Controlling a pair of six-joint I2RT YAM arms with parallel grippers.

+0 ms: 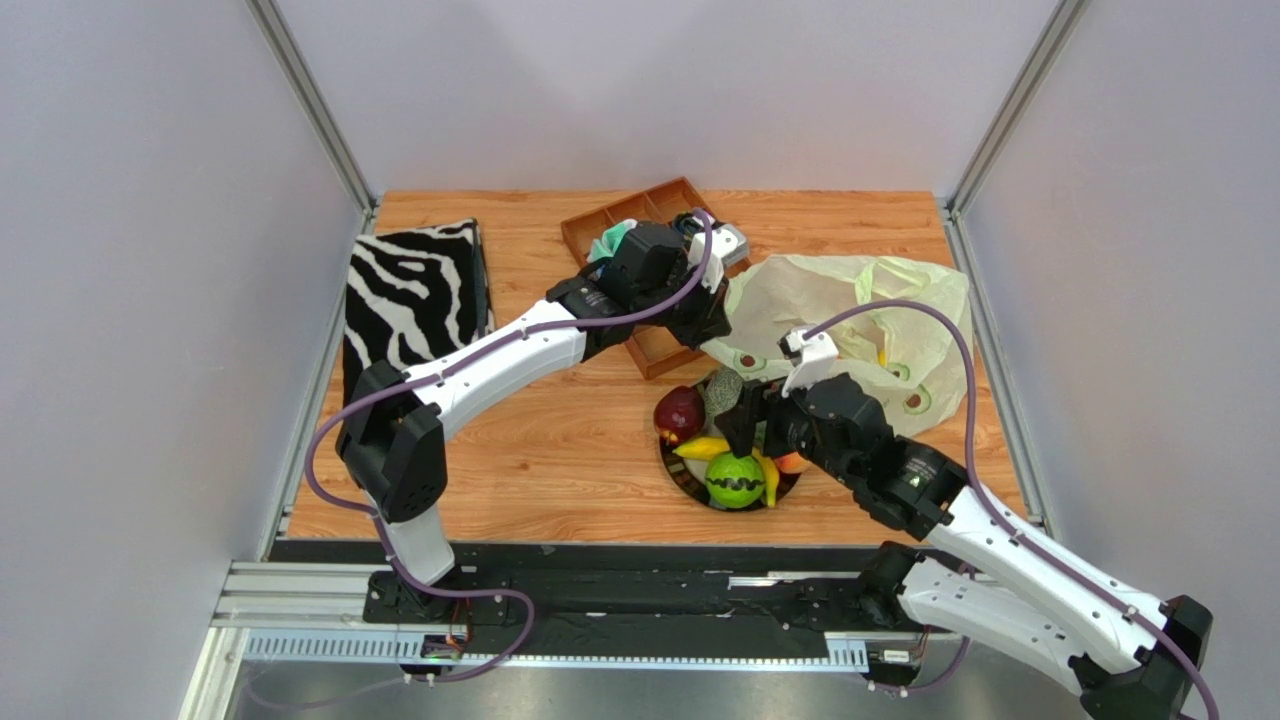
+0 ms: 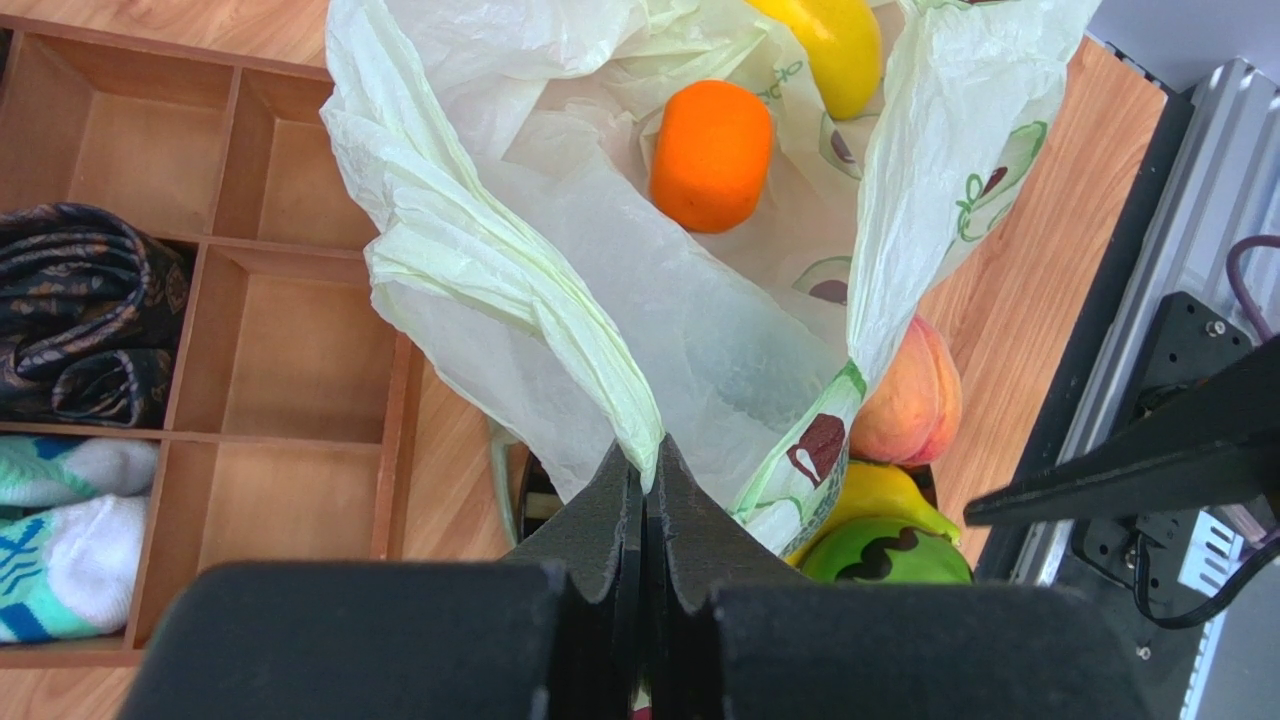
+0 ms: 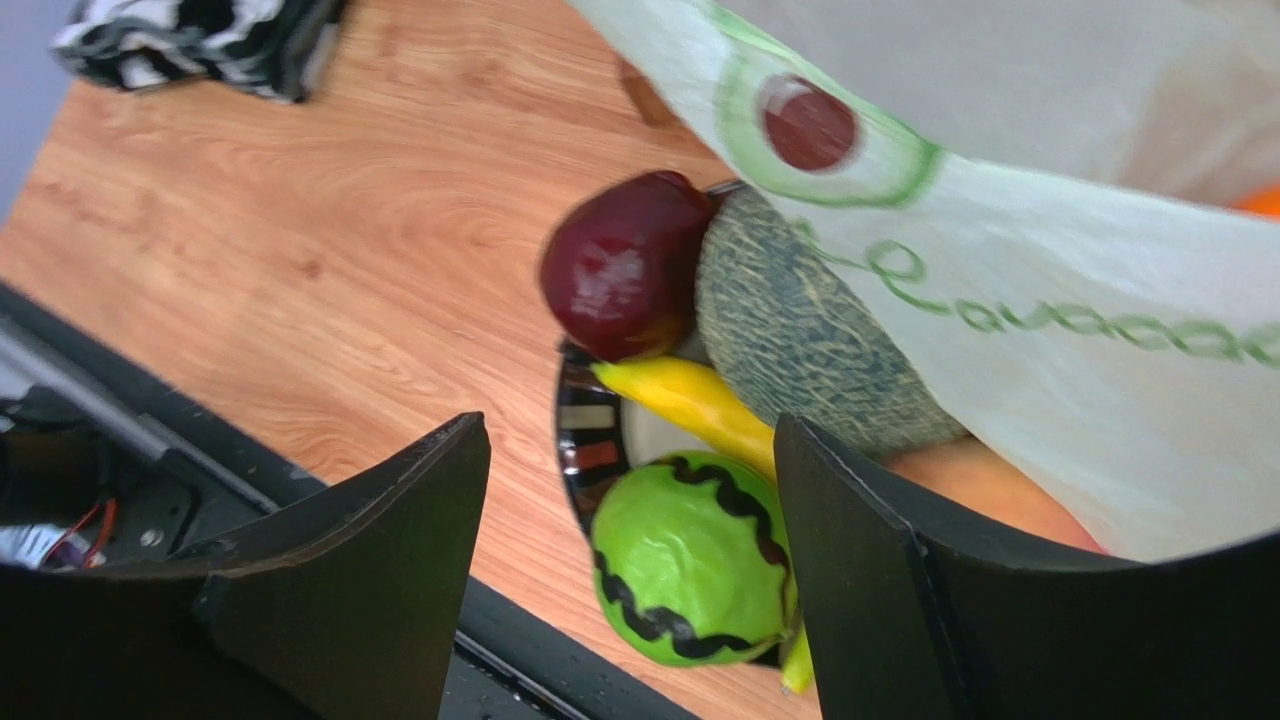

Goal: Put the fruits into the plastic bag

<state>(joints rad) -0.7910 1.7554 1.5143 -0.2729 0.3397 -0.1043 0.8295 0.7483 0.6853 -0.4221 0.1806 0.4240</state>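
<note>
Left wrist view, bottom centre: the black fingers of the left tool (image 2: pixel 646 462) are pressed together, clamped on a gathered fold of the large, crinkly, pale green translucent plastic bag (image 2: pixel 496 270) printed with avocado halves. The bag's mouth gapes toward the top of the frame. Inside it lie a round orange (image 2: pixel 711 153) and, at the top edge, a yellow oblong fruit (image 2: pixel 834 45). Outside the bag, at lower right, a blushed peach (image 2: pixel 909 398) sits above a small green ball with a black wavy stripe (image 2: pixel 879 555). At left, a compartmented wooden tray (image 2: pixel 211 240) holds a dark cloth roll (image 2: pixel 75 315) and a teal-and-white cloth roll (image 2: pixel 60 525).

Right wrist view, foreground: the two black fingers of the right tool (image 3: pixel 628 435) stand well apart and hold nothing. The green ball shows between them, on a dark-rimmed plate (image 3: pixel 586 443). Above it on the plate lie a yellow banana (image 3: pixel 691 398), a dark red apple (image 3: pixel 624 270) and a grey-green netted melon (image 3: pixel 804 338), the last partly covered by the bag.

Top view: the plate sits right of centre on the wooden table (image 1: pixel 526 450), the bag just beyond it. A zebra-striped fabric box (image 1: pixel 409 293) lies at the left.
</note>
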